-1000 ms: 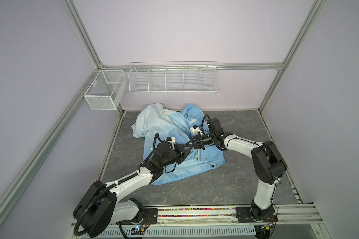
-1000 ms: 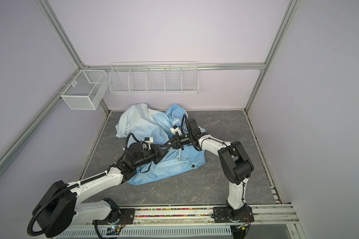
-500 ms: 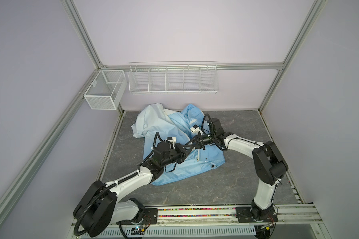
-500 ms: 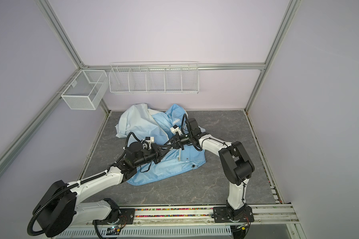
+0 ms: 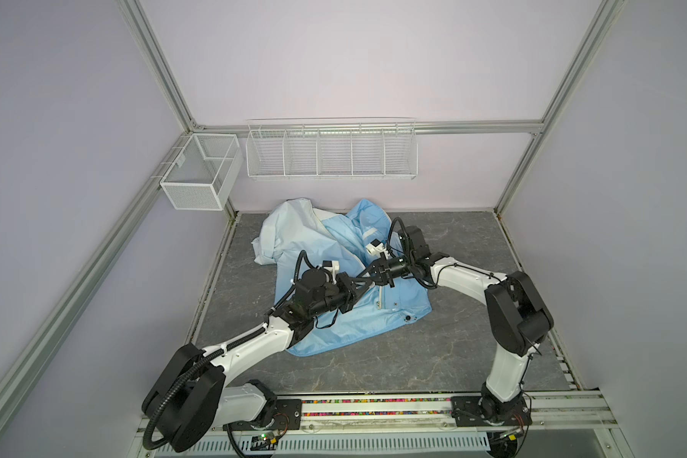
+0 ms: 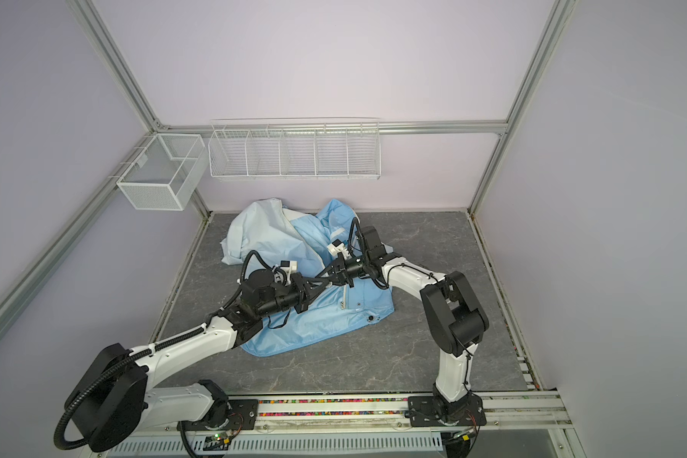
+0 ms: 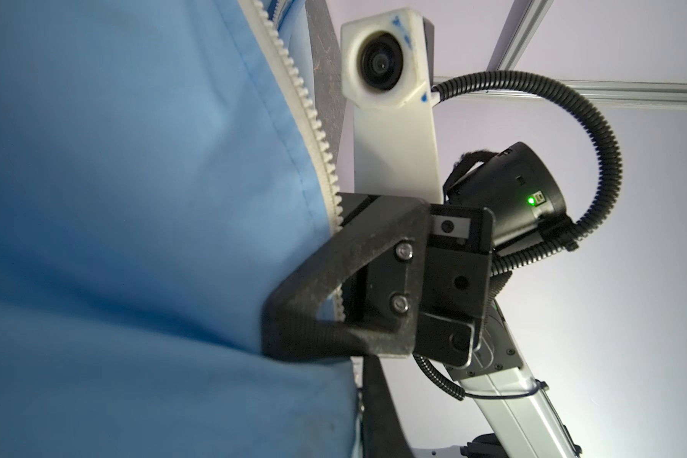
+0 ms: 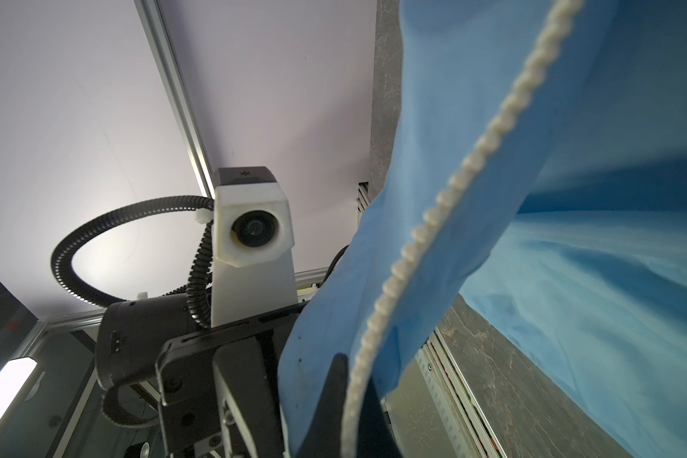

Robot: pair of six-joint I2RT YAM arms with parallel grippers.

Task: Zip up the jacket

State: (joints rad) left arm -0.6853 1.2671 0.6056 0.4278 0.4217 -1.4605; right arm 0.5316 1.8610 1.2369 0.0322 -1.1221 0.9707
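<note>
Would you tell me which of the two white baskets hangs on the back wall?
The long wire rack with five compartments; the smaller mesh box hangs from the left side rail instead.

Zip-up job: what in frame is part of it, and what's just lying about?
In the job: jacket, white zipper, left end effector, right end effector, both shut on the jacket.
Lying about: mesh bin, wire rack.
</note>
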